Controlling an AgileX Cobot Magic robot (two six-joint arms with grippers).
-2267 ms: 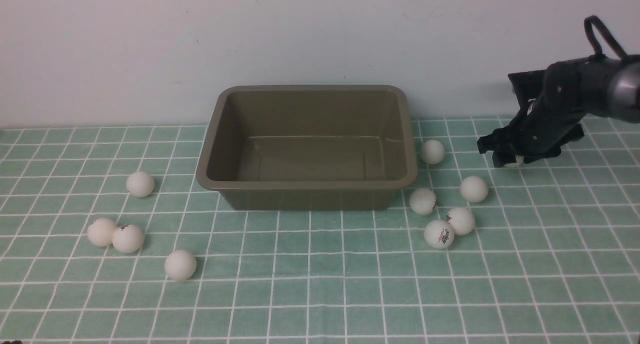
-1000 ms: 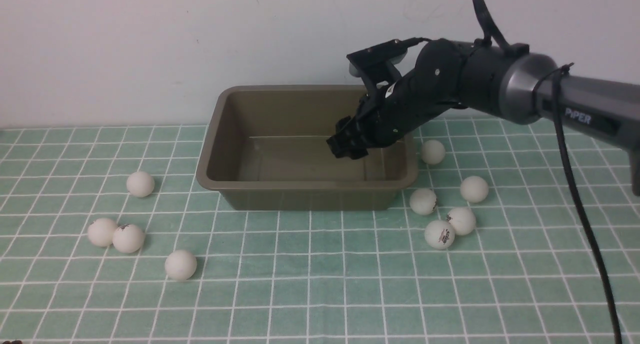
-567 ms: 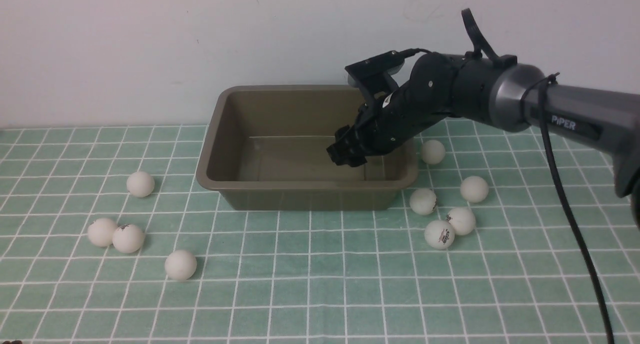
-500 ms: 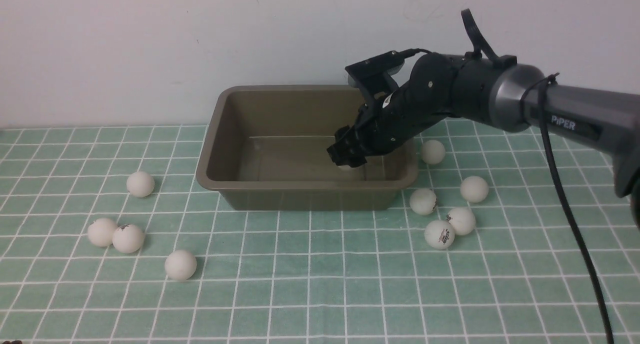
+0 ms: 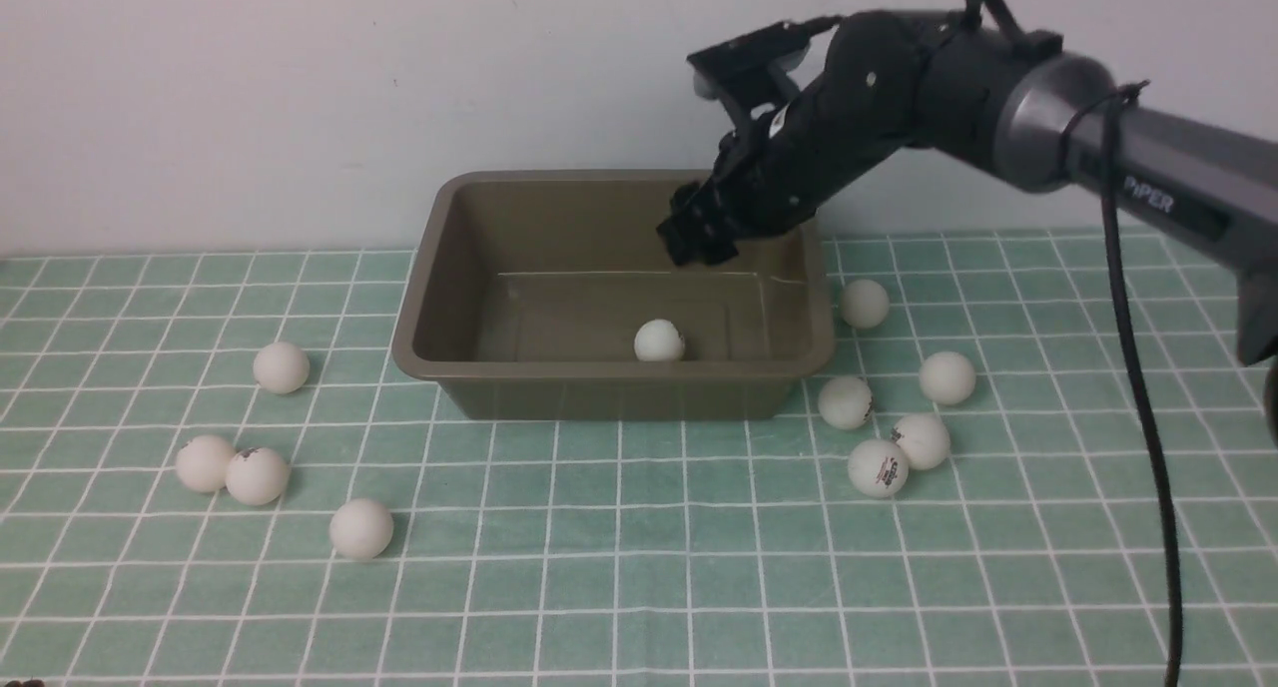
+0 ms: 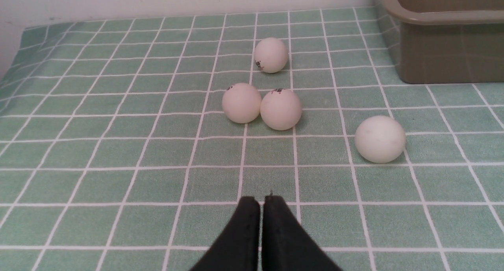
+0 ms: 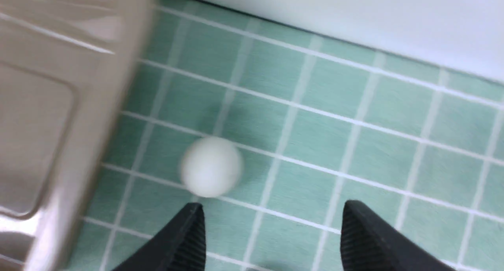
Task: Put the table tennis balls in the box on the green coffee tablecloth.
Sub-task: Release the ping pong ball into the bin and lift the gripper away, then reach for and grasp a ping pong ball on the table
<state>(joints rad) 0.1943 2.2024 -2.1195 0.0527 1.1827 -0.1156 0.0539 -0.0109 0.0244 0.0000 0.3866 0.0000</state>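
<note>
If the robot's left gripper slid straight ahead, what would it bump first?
Probably the pair of touching matte white table tennis balls on the mint-green gridded tablecloth; the shut black left gripper aims where they meet, so which one first is unclear.

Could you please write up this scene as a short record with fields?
box: upright on the tablecloth
ball in box: one, on the floor near the front wall
left-side balls: four on the cloth
right-side balls: five on the cloth
right gripper: open, empty, above the box
left gripper: shut, holding nothing
</note>
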